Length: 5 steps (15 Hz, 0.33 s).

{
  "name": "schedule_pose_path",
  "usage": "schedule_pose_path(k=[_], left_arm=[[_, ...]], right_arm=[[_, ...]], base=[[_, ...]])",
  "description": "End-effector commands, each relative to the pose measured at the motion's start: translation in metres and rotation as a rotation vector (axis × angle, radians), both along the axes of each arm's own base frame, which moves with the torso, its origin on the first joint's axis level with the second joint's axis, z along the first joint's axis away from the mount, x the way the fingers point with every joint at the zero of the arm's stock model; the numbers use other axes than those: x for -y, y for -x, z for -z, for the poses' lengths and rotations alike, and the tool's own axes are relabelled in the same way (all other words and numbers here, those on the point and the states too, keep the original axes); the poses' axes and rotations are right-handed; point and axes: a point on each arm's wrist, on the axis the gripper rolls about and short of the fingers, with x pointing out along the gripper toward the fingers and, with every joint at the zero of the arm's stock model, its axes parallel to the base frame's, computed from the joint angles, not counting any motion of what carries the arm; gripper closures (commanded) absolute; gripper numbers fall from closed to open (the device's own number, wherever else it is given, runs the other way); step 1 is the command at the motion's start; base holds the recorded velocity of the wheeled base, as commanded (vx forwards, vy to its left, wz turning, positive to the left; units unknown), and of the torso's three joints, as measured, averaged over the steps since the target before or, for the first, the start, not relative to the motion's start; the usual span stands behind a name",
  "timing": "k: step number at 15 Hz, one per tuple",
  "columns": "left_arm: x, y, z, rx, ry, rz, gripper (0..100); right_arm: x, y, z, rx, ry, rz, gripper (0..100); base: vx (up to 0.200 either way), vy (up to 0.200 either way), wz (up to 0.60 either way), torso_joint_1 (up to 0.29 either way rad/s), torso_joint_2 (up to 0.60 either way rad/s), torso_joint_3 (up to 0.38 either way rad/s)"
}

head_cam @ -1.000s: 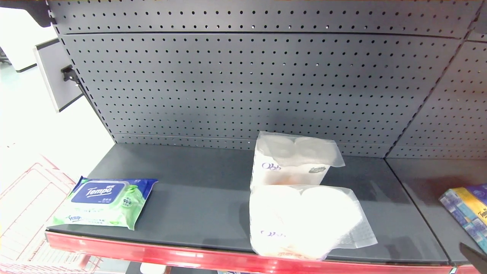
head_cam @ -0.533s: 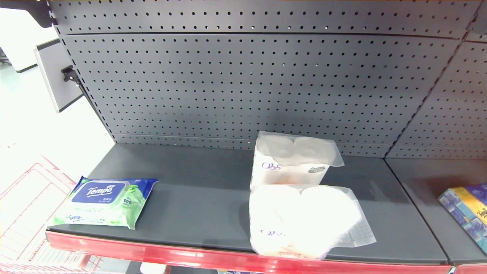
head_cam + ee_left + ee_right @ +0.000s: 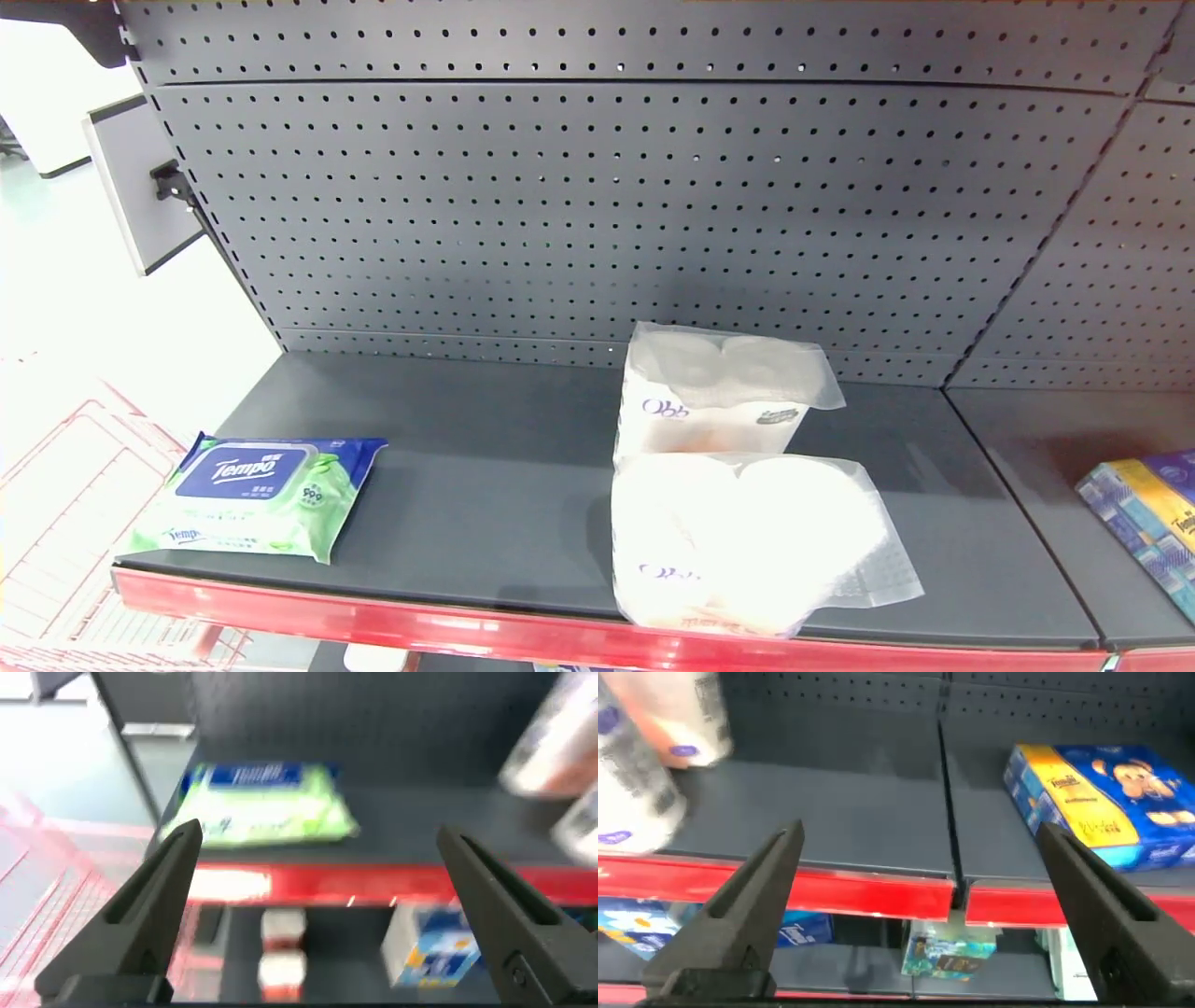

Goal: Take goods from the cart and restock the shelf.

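Cart: red wire cart (image 3: pixel 65 523) lies left of grey metal shelf (image 3: pixel 485 485), nearer left gripper (image 3: pixel 322 919).
Fingers: released and empty on both, right gripper (image 3: pixel 915 924) included.

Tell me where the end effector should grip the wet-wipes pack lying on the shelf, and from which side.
Probably across its short width, coming from above: the wet-wipes pack lies flat near the shelf's red front lip, so its thin edges offer little from the front, and nothing covers its top.

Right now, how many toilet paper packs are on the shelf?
2. The front pack stands at the shelf edge; the rear pack is right behind it. More may hide behind.
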Motion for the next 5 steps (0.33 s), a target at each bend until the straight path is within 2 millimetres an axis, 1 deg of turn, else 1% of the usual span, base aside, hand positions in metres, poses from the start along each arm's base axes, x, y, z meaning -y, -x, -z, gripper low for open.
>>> schedule_pose_path(k=[1, 5], left_arm=[[0.0002, -0.0008, 0.0036, -0.011, -0.022, 0.006, 0], [0.0007, -0.0009, 0.0042, -0.011, -0.047, 0.027, 0]], right_arm=[[0.0001, -0.0002, 0.0024, -0.003, -0.001, 0.006, 0], [0.0004, -0.0002, 0.0024, -0.002, -0.015, 0.019, 0]], base=[[0.000, 0.000, 0.00, 0.000, 0.00, 0.000], [0.000, 0.000, 0.00, 0.000, 0.00, 0.000]])
